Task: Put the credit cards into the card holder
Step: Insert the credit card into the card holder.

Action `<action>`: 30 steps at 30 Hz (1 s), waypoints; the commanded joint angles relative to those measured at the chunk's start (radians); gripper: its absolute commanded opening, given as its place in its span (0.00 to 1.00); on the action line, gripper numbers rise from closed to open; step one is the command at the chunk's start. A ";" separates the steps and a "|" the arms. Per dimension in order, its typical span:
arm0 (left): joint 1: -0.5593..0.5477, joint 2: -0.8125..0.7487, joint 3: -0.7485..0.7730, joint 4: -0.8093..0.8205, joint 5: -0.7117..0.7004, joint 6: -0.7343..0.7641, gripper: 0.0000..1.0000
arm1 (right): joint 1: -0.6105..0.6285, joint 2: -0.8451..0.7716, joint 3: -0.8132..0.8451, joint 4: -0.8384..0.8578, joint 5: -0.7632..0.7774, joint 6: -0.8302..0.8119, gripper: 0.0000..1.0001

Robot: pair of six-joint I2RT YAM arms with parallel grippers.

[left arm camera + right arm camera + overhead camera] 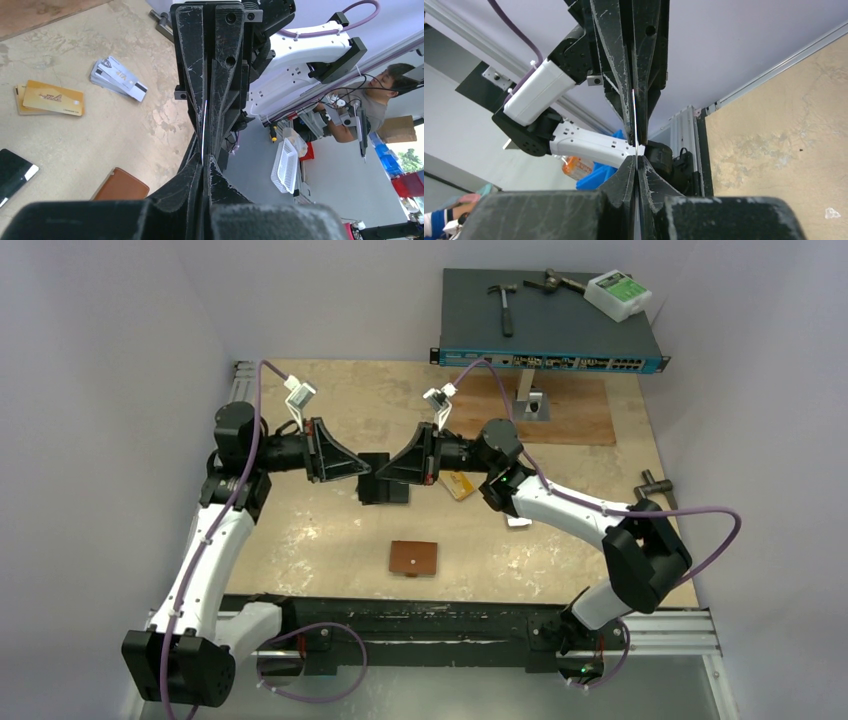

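Observation:
Above the middle of the table my left gripper (370, 476) and right gripper (400, 471) meet tip to tip. Both are shut on one credit card (385, 483), dark from above and held level. In the left wrist view that card (204, 127) is a thin edge between my shut left gripper (205, 160) and the opposite fingers (192, 60). The right wrist view has the same edge (635, 120) in my right gripper (637, 159). Gold cards (52, 97), silvery white cards (119, 78) and a black card (12, 172) lie on the table. The brown card holder (414, 558) lies closed nearer the bases.
A network switch (550, 358) on a dark shelf holds a hammer (503, 305) and a white box (618, 294) at the back. A brown board (575, 410) lies below it. A metal tool (656, 486) rests at the right edge.

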 commanded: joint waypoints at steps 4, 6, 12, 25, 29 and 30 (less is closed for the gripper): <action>0.007 -0.012 0.044 -0.151 -0.086 0.141 0.31 | -0.010 -0.026 0.037 -0.205 0.066 -0.104 0.00; -0.001 0.000 0.114 -0.447 -0.148 0.365 0.42 | -0.033 -0.042 0.059 -0.403 0.117 -0.204 0.00; -0.129 0.042 0.128 -0.840 -0.414 0.970 0.55 | -0.088 -0.115 -0.043 -0.719 0.306 -0.339 0.00; -0.773 0.265 -0.053 -0.643 -0.946 1.177 0.82 | -0.187 -0.402 -0.351 -0.818 0.488 -0.252 0.00; -0.817 0.371 -0.037 -0.550 -1.046 1.149 0.83 | -0.214 -0.485 -0.388 -0.875 0.510 -0.250 0.00; -0.827 0.388 -0.040 -0.530 -1.065 1.147 0.84 | -0.223 -0.501 -0.392 -0.889 0.512 -0.250 0.00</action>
